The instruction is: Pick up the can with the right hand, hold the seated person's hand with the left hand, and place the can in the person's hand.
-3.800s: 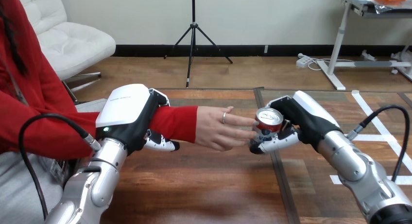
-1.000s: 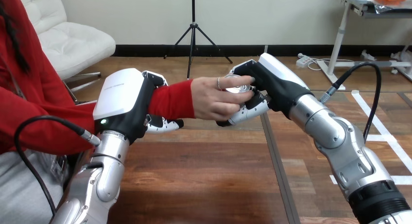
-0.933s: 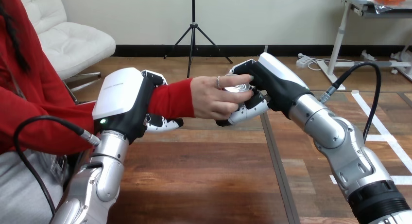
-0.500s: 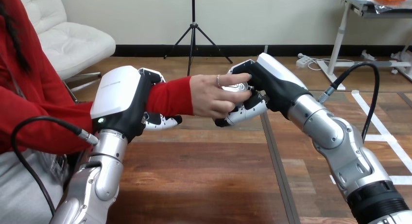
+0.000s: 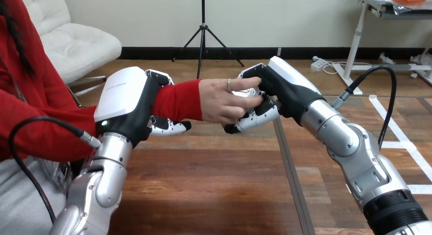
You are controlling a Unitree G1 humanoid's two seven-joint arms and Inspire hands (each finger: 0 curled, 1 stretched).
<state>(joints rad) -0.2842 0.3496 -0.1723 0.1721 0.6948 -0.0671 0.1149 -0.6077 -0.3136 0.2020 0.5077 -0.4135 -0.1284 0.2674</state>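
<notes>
Right hand [image 5: 286,92], person's hand [image 5: 221,103] — both apparently gripping the can [image 5: 248,93] (top showing).

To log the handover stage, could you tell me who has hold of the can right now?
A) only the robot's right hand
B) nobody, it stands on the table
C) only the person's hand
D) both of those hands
D: the right hand has its fingers curled round the can, and the person's hand grips it too.
</notes>
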